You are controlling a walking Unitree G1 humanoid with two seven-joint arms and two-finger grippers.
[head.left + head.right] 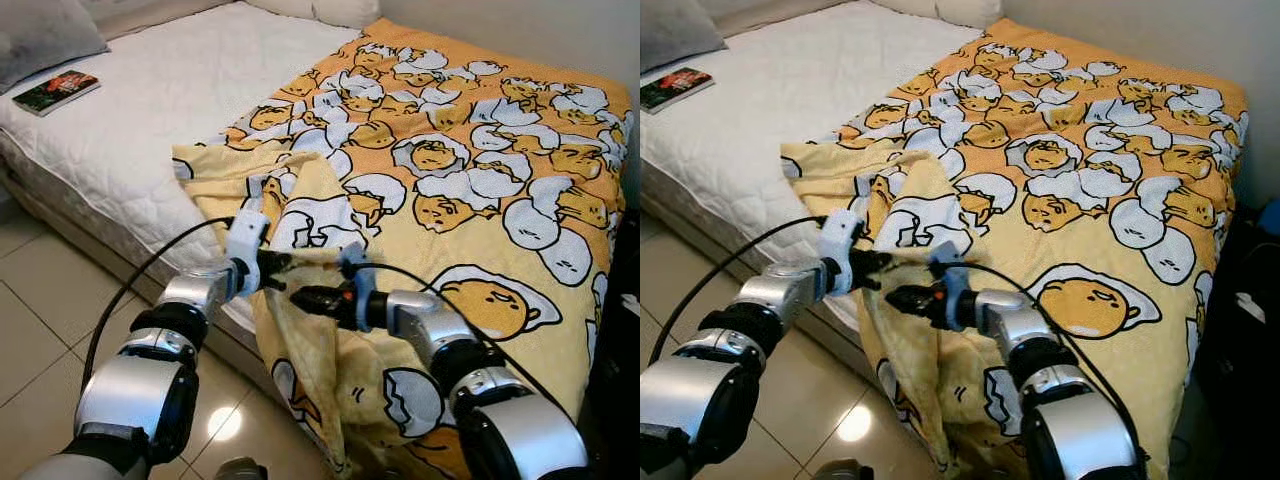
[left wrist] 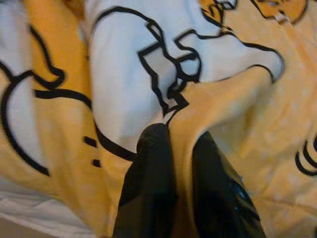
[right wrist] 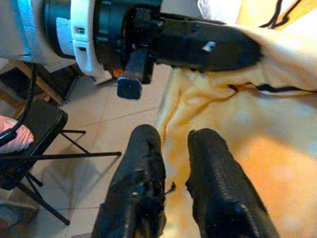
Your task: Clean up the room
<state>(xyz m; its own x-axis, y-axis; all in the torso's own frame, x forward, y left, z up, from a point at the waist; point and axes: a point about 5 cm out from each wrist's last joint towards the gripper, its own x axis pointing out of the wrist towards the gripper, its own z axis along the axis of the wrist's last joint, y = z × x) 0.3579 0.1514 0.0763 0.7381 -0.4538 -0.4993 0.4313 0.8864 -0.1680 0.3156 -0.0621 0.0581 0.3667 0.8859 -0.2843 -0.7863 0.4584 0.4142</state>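
Observation:
A yellow blanket (image 1: 470, 170) printed with cartoon eggs covers the right half of the bed, and its near corner hangs over the bed's side toward the floor. My left gripper (image 1: 282, 270) is shut on a fold of the blanket's edge (image 2: 181, 131) at the bed's near side. Facing it from the right, a hand's width away, my right gripper (image 1: 300, 297) is partly open and empty by the same edge (image 3: 173, 134). Its wrist view shows the left gripper's black fingers (image 3: 208, 47) at the top, with yellow cloth at their tips.
A white quilted mattress (image 1: 150, 110) lies bare on the left, with a book (image 1: 56, 91) and a grey pillow (image 1: 45, 35) at its far left. Tiled floor (image 1: 40, 310) runs along the bed. A black folding chair (image 3: 34, 144) stands on the tiles.

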